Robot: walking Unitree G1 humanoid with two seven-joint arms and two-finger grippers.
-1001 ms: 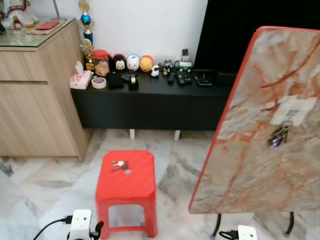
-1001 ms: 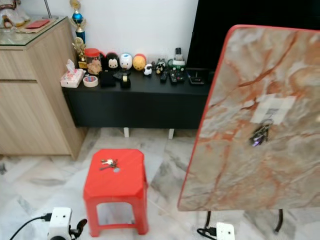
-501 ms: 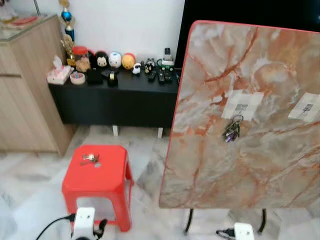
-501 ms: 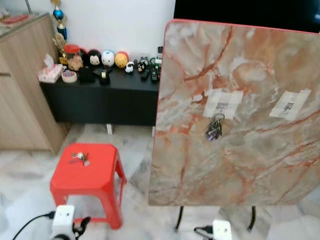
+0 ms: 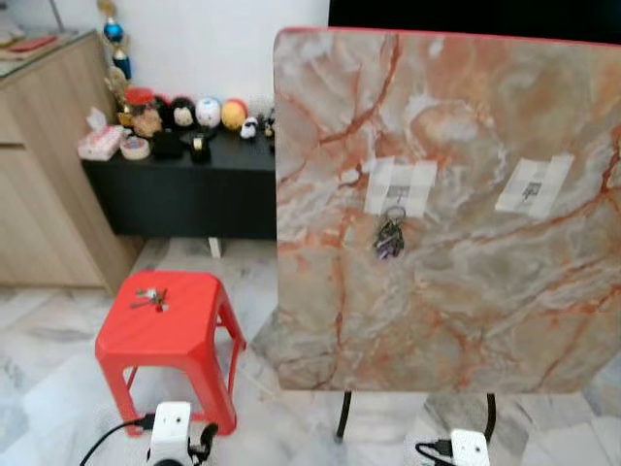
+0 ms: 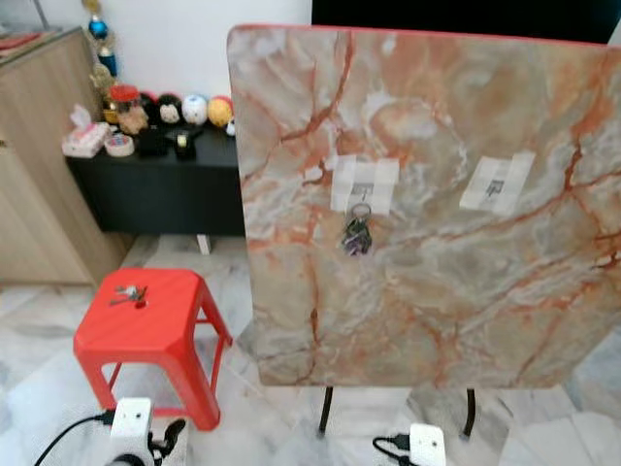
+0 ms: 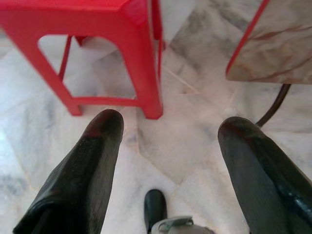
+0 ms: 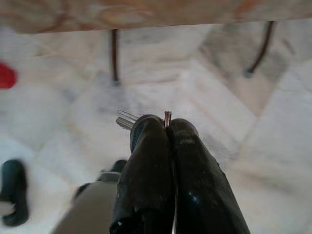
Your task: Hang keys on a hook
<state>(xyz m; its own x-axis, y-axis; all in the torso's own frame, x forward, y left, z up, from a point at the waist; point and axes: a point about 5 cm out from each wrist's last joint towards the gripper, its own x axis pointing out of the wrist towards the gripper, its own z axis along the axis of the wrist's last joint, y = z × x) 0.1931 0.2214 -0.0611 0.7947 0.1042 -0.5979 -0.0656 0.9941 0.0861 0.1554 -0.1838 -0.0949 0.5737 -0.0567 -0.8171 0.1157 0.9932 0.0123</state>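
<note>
Keys sit pinched between the clenched fingers of the right gripper, a ring and metal tips poking out above pale marble floor. The left gripper hangs released, fingers spread wide over the floor near a red stool. On the upright marbled tabletop, another key bunch hangs from the taped hook; a second taped hook sits at its 3 o'clock. More keys lie on the stool, at the tabletop's 8 o'clock.
</note>
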